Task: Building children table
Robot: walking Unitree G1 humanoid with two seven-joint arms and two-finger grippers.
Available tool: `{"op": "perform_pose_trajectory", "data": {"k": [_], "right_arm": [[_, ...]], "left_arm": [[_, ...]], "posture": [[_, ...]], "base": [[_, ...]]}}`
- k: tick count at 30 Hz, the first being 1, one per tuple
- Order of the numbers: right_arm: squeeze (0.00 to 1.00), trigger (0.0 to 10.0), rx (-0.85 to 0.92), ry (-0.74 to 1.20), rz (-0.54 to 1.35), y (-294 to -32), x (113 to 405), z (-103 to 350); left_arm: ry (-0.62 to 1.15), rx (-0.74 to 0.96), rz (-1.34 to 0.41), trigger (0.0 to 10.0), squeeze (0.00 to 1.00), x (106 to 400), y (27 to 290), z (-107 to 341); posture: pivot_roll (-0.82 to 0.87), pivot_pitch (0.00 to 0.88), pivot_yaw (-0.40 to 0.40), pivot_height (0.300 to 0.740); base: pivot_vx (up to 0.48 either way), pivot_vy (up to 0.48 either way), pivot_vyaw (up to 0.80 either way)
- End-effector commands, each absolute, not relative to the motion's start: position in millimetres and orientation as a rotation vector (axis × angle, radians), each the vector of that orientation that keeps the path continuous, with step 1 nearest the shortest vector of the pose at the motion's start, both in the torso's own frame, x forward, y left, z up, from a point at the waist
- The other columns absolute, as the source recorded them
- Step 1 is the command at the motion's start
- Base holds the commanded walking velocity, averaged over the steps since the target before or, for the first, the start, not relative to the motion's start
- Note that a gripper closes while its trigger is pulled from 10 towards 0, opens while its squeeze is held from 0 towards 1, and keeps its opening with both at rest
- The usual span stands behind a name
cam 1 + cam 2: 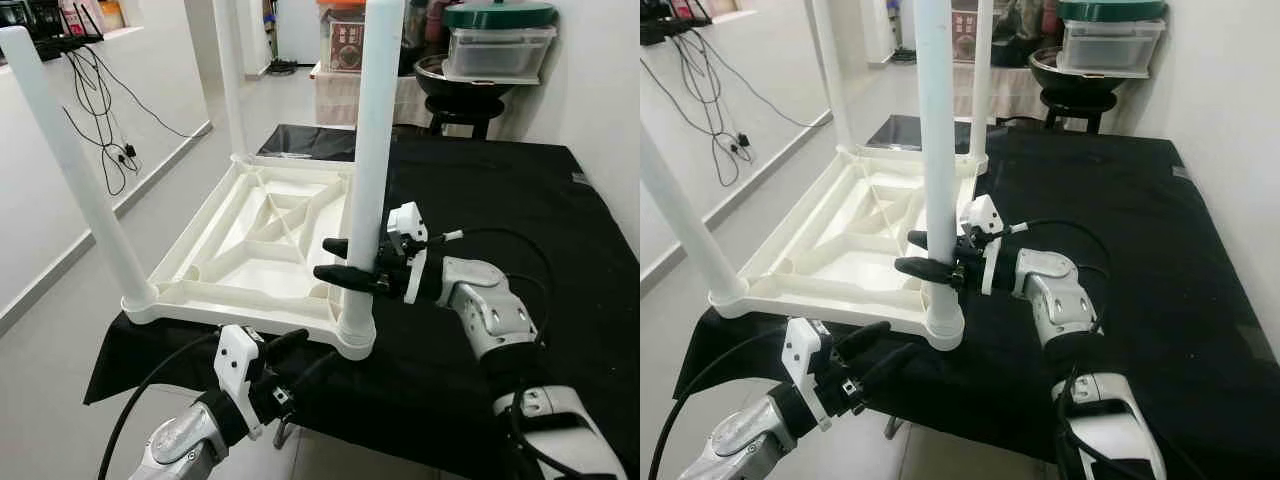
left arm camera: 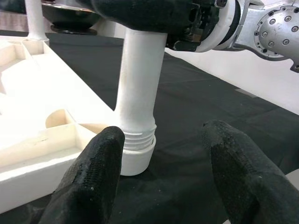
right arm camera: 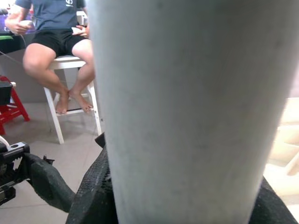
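Upside-down tabletop (image 1: pixel 250 255), white moulded plastic with ribbed bracing underneath, lying on a black cloth (image 1: pixel 520 220) draped over a bench. Four smooth round legs up: one at the near left corner (image 1: pixel 75 165), one at each far corner (image 1: pixel 231 80), one at the near right corner, the near leg (image 1: pixel 372 150), standing in its ringed socket (image 1: pixel 355 335). Right gripper (image 1: pixel 340 262) reaching in from the right, long black fingers pinching the near leg just above the socket, one finger on either side. Seen from the right wrist, matte white tube (image 3: pixel 191 107) close up against the lens, rough black pads (image 3: pixel 96 186) hugging its edges; beyond it, a person (image 3: pixel 56 32) in dark shorts seated on a white stool. Left gripper (image 1: pixel 875 355) low at the bench's front edge, just below the tabletop's rim, fingers spread, gripping nothing. From the left wrist, two grainy black fingertips (image 2: pixel 93 172) framing the threaded foot of the leg (image 2: pixel 138 140), apart from it. Clear storage bins (image 1: pixel 497 45) stacked behind, cables (image 1: pixel 100 120) trailing down the left wall.
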State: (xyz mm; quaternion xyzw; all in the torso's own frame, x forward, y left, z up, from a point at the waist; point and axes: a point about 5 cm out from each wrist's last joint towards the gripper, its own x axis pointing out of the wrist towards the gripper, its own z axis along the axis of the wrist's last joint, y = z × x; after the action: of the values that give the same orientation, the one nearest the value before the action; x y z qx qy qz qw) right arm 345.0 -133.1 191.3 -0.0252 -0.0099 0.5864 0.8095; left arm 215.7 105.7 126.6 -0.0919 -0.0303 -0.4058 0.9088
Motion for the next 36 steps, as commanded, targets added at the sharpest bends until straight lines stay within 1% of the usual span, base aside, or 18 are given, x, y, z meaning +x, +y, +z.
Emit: {"op": "perform_pose_trajectory", "data": {"k": [1, 6, 9, 10, 11, 12, 13, 14, 15, 16, 17, 18, 25, 30, 31, 33, 34, 36], "right_arm": [[0.0, 0.0, -0.034, -0.042, 1.297, -129.5, 345.2, 193.2], [0.0, 0.0, -0.067, -0.043, 1.276, -134.9, 338.9, 185.4], [0.0, 0.0, -0.109, -0.039, 1.181, -139.0, 337.4, 181.1], [0.0, 0.0, -0.059, -0.021, 0.875, -139.9, 337.0, 172.1], [0.0, 0.0, -0.059, -0.021, 0.875, -139.9, 337.0, 172.1], [0.0, 0.0, -0.018, -0.015, 0.72, -140.8, 336.5, 168.3], [0.0, 0.0, 0.02, 0.043, 0.483, -141.7, 328.3, 151.5], [0.0, 0.0, 0.02, 0.043, 0.483, -141.7, 328.3, 151.5], [0.0, 0.0, 0.036, 0.086, 0.331, -143.5, 321.0, 140.4], [0.0, 0.0, 0.036, 0.086, 0.331, -143.5, 321.0, 140.4], [0.0, 0.0, -0.096, 0.064, 0.347, -133.1, 313.1, 136.8], [0.0, 0.0, -0.121, 0.073, 0.365, -128.1, 312.9, 132.3], [0.0, 0.0, -0.214, 0.064, 0.458, -114.5, 313.2, 130.1], [0.0, 0.0, -0.176, 0.083, 0.439, -117.8, 312.8, 130.8], [0.42, 10.0, -0.121, 0.079, 0.462, -117.9, 314.7, 135.7], [0.42, 10.0, -0.121, 0.079, 0.462, -117.9, 314.7, 135.7], [1.0, 10.0, -0.083, 0.072, 0.486, -115.4, 315.0, 141.6], [1.0, 10.0, -0.027, 0.066, 0.559, -110.5, 315.2, 146.8]], "left_arm": [[-0.043, -0.197, -0.83, 10.0, 0.0, 214.7, 106.9, 123.9], [-0.043, -0.199, -0.834, 10.0, 0.0, 214.0, 106.2, 124.6], [-0.043, -0.2, -0.834, 10.0, 0.0, 213.5, 106.5, 125.1], [-0.043, -0.199, -0.833, 10.0, 0.0, 212.6, 108.2, 125.5], [-0.043, -0.199, -0.833, 10.0, 0.0, 212.6, 108.2, 125.5], [-0.043, -0.198, -0.833, 10.0, 0.0, 212.2, 109.1, 125.7], [-0.044, -0.198, -0.831, 10.0, 0.0, 212.2, 110.5, 126.6], [-0.044, -0.198, -0.831, 10.0, 0.0, 212.2, 110.5, 126.6], [-0.045, -0.198, -0.83, 10.0, 0.0, 212.3, 111.5, 127.3], [-0.045, -0.198, -0.83, 10.0, 0.0, 212.3, 111.5, 127.3], [-0.046, -0.199, -0.83, 10.0, 0.0, 212.8, 112.4, 127.7], [-0.045, -0.198, -0.829, 10.0, 0.0, 213.3, 113.2, 127.5], [-0.036, -0.207, -0.842, 10.0, 0.0, 215.0, 114.1, 127.0], [-0.043, -0.212, -0.827, 10.0, 0.0, 216.6, 114.2, 128.1], [-0.046, -0.207, -0.826, 10.0, 0.0, 217.5, 114.4, 129.5], [-0.046, -0.207, -0.826, 10.0, 0.0, 217.5, 114.4, 129.5], [-0.048, -0.205, -0.826, 10.0, 0.0, 218.1, 114.8, 131.0], [-0.051, -0.207, -0.825, 10.0, 0.0, 218.9, 115.5, 132.8]], "posture": [[0.02, 0.003, -0.025, 0.74], [0.01, 0.012, -0.02, 0.74], [0.01, 0.018, -0.02, 0.74], [0.0, 0.029, -0.027, 0.74], [0.0, 0.029, -0.027, 0.74], [0.0, 0.029, -0.027, 0.74], [-0.01, 0.04, -0.017, 0.74], [-0.01, 0.04, -0.017, 0.74], [-0.01, 0.044, -0.016, 0.74], [-0.01, 0.044, -0.016, 0.74], [-0.02, 0.043, -0.002, 0.74], [-0.03, 0.038, 0.015, 0.74], [-0.03, 0.038, 0.006, 0.74], [-0.02, 0.033, 0.003, 0.74], [-0.01, 0.033, 0.007, 0.74], [-0.01, 0.033, 0.007, 0.74], [0.0, 0.032, 0.008, 0.74], [0.0, 0.032, 0.008, 0.74]], "base": [[0.0, 0.0, 0.0], [0.0, 0.0, 0.0], [0.0, 0.0, 0.0], [0.0, 0.0, 0.0], [0.0, 0.0, 0.0], [0.0, 0.0, 0.0], [0.0, 0.0, 0.0], [0.0, 0.0, 0.0], [0.0, 0.0, 0.0], [0.0, 0.0, 0.0], [0.0, 0.0, 0.0], [0.0, 0.0, 0.0], [0.0, 0.0, 0.0], [0.0, 0.0, 0.0], [0.0, 0.0, 0.0], [0.0, 0.0, 0.0], [0.0, 0.0, 0.0], [0.0, 0.0, 0.0]]}}
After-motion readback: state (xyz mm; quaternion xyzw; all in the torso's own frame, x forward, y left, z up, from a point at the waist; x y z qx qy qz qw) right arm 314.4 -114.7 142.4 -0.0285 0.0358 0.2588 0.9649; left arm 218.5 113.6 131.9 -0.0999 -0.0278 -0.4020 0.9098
